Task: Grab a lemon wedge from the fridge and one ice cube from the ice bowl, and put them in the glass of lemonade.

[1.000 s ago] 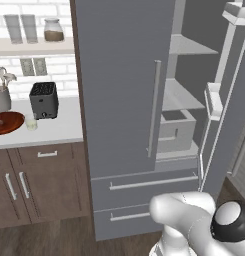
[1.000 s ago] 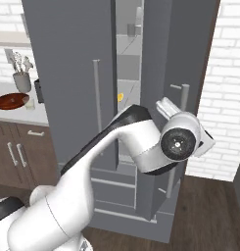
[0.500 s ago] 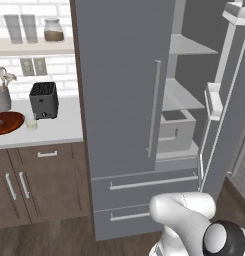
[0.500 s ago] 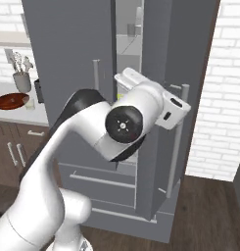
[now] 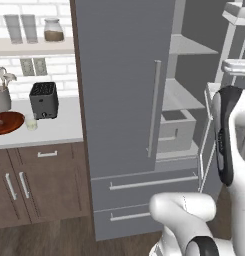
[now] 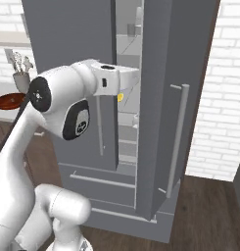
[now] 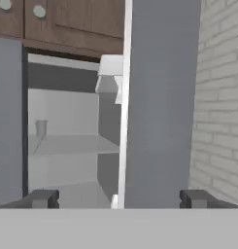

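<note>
Arm now swung up toward fridge (image 6: pixel 180 59) (claw (image 7: pixel 118 198) wide).

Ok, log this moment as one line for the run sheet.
phase: reaching into tall grey fridge | right door: open | hand: open, empty | tiny yellow lemon wedge: inside | small lemonade glass: on counter

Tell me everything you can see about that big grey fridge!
The tall grey fridge has two doors with long slim silver handles and two drawers below. Its left door is shut; its right door stands open, showing pale shelves and a bin inside. It stands on the wood floor beside the counter.
</note>
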